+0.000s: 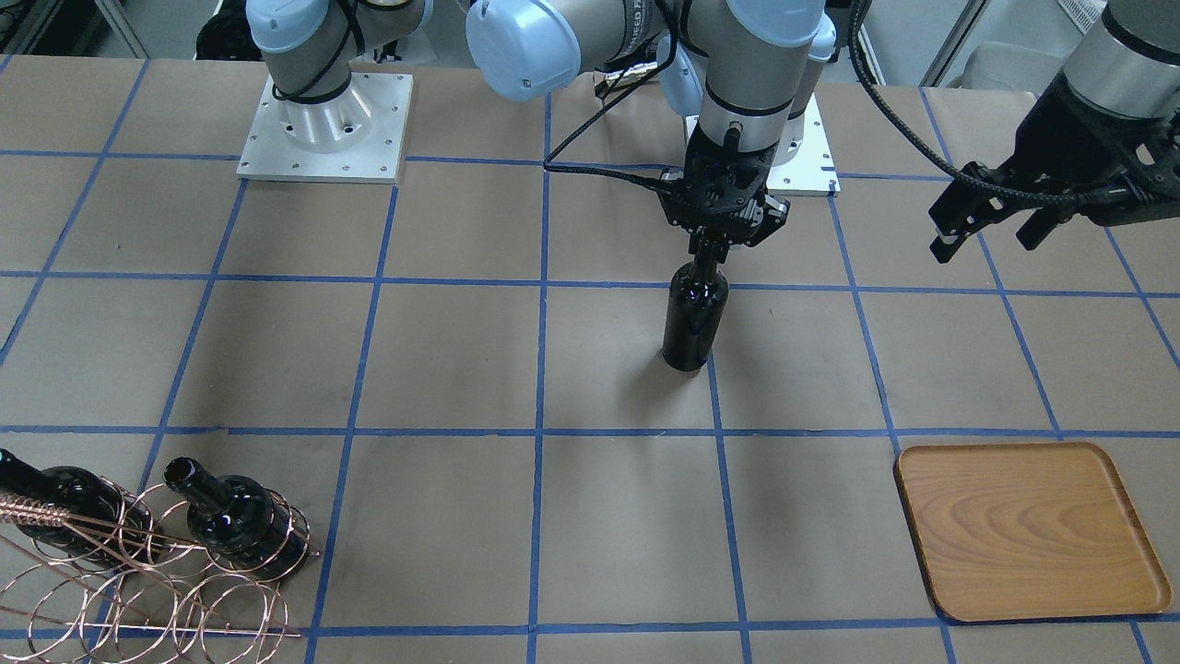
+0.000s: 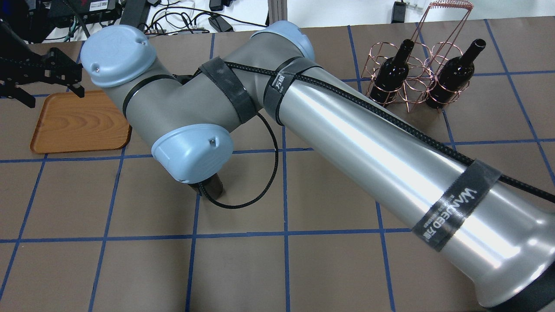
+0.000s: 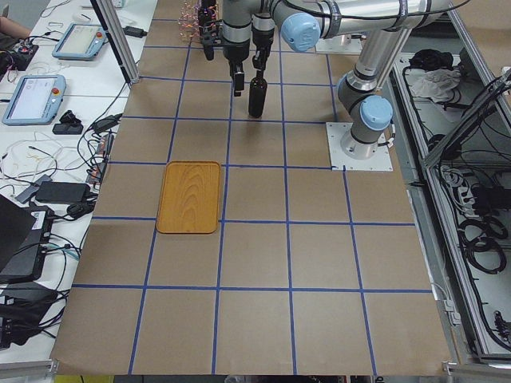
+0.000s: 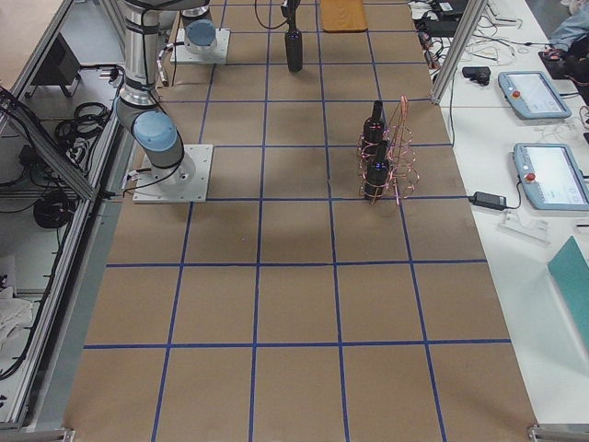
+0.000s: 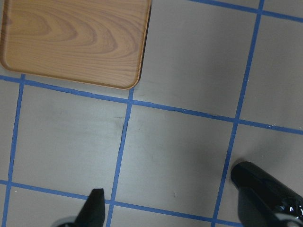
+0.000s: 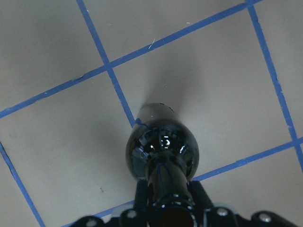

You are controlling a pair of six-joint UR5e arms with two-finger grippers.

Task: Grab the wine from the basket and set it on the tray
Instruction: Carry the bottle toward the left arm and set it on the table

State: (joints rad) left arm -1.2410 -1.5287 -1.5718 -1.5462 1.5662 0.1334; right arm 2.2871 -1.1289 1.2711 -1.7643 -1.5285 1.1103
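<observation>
My right gripper point(image 1: 722, 242) pinches the narrow neck of the upright glossy black glass bottle point(image 1: 693, 318), my left gripper point(image 1: 983, 243) gapes wide near the grainy wooden tray point(image 1: 1028, 530).

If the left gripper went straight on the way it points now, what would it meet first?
Likely the bare table, in the squares between the tray and the wine bottle standing under the right gripper. In the left wrist view the left gripper faces neither; depth is hard to judge.
</observation>
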